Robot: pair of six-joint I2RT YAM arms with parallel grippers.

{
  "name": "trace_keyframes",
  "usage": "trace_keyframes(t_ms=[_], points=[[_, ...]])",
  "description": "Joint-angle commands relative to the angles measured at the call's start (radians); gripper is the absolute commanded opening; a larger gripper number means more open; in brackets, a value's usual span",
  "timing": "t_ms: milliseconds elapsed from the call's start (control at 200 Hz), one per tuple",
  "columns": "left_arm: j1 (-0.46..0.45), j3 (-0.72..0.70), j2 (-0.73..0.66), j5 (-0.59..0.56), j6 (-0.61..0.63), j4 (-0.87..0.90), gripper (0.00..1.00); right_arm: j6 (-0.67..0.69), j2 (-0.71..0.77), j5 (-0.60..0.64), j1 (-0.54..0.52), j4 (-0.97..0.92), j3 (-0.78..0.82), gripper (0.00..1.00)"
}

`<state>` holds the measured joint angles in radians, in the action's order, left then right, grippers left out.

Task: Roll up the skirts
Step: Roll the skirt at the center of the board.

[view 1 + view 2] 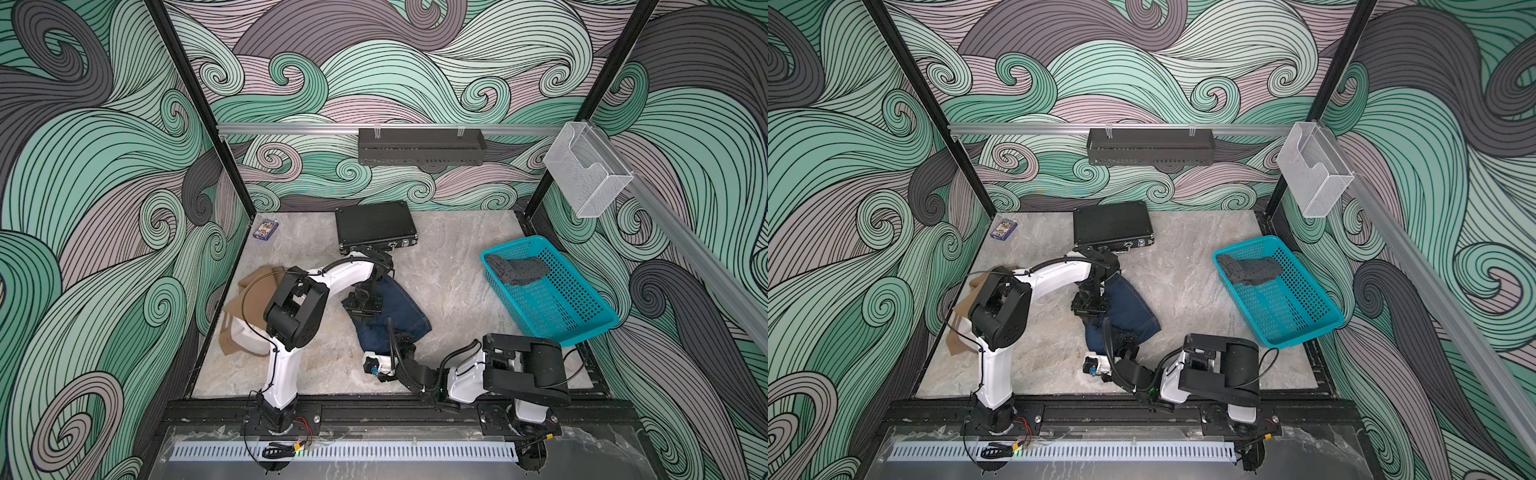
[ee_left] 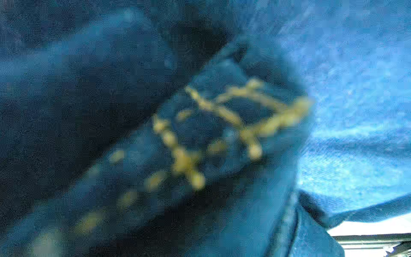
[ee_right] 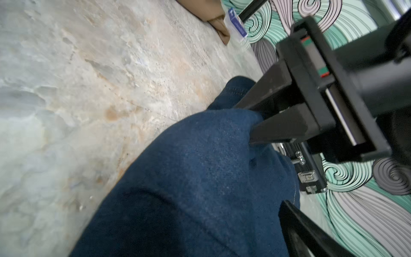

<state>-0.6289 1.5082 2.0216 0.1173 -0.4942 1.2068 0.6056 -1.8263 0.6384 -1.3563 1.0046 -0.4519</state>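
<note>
Denim skirt [image 1: 409, 307] first — it's bunched in a heap mid-worktop [image 1: 457, 286], and your left claw [image 3: 244, 122] sits right on its far edge. The right wrist view shows you the two black fingers [image 3: 289, 126] pressed close, with a fold of blue cloth pinched between them. The left wrist view gives you only blurred denim and yellow stitching.

Your right claw [image 1: 400, 337] is over the near edge of the same skirt, opposite the left one. Just a single finger [image 3: 295, 227] shows beside the cloth, so I can't tell you whether it's spread or closed.

Out from there: the tan skirt [image 1: 253, 291] lies crumpled well off to the left claw's left, partly hidden by that arm's elbow. The black case [image 1: 374, 224] is just beyond the left claw, toward the back wall. Well to the right claw's right — the dotted grey skirt [image 1: 517, 270], bundled, lying in the teal basket [image 1: 565, 303]. A small card box [image 1: 266, 230] sits in the far-left corner.
</note>
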Motion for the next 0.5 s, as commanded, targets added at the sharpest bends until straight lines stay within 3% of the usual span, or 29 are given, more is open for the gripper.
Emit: trace_keyframes(t_ms=[0, 155, 200, 220, 385, 496], points=[[0.001, -0.018, 0.034, 0.019, 0.023, -0.016, 0.0, -0.1, 0.017, -0.023, 0.055, -0.14, -0.012, 0.8], [0.008, -0.002, 0.033, 0.031, 0.02, -0.016, 0.0, -0.228, 0.049, -0.11, 0.076, -0.23, -0.027, 0.32], [0.016, 0.005, 0.032, 0.038, 0.014, -0.018, 0.02, -0.283, 0.061, -0.111, 0.077, -0.249, -0.028, 0.07], [0.019, 0.008, 0.03, 0.04, 0.01, -0.019, 0.05, -0.315, 0.07, -0.109, 0.077, -0.246, -0.019, 0.0], [0.072, 0.038, -0.016, 0.099, -0.018, -0.056, 0.4, -0.605, 0.139, -0.236, 0.109, -0.238, 0.039, 0.0], [0.136, 0.004, -0.074, 0.222, -0.052, -0.156, 0.51, -0.781, 0.176, -0.325, 0.148, -0.188, 0.091, 0.0]])
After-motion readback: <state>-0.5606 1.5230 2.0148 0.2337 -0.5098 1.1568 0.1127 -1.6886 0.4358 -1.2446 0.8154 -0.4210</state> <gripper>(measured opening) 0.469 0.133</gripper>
